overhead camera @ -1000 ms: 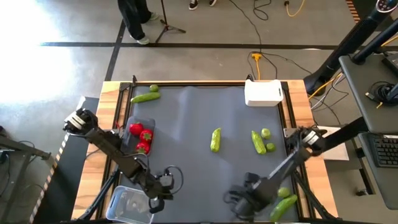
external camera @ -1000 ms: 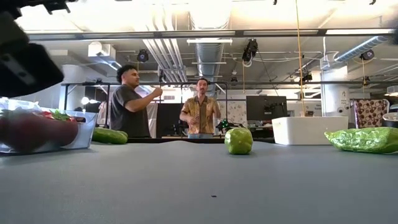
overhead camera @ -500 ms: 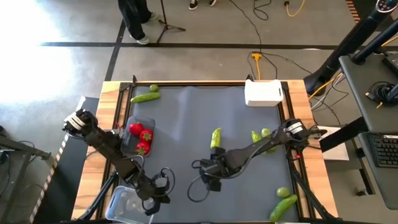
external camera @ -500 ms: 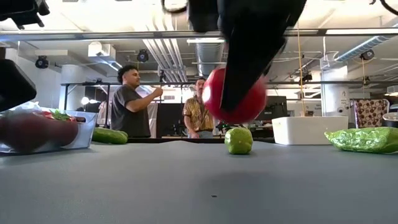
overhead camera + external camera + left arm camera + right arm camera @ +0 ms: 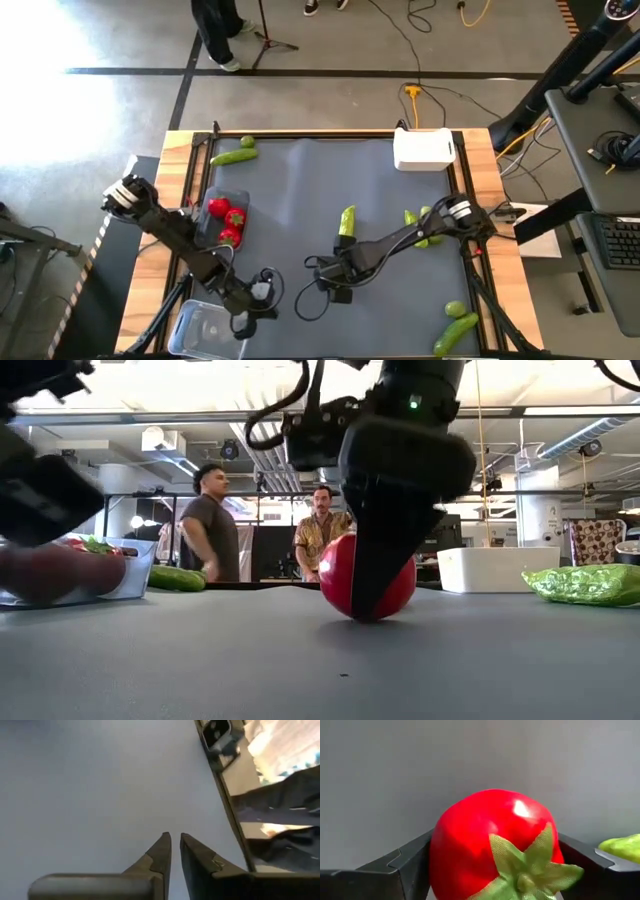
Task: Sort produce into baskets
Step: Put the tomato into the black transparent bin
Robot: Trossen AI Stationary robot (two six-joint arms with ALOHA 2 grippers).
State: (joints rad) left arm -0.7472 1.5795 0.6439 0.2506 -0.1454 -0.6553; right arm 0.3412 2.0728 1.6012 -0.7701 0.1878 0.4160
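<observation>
From above, my right gripper [image 5: 335, 283] sits mid-table; the left gripper [image 5: 262, 293] waits by the clear tub [image 5: 205, 328]. Low down, the tomato [image 5: 366, 576] touches the mat. Right wrist — fingers [image 5: 407, 865] clamp it; left wrist — fingers [image 5: 159, 852] nearly together.

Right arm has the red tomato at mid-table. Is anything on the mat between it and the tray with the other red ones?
Nothing visible. The right gripper, jaws shut on the red tomato, sits at mid-mat, and the stretch of mat toward the dark tray lies bare in the high view. The left gripper waits nearer the clear tub, beside that line rather than on it.
</observation>
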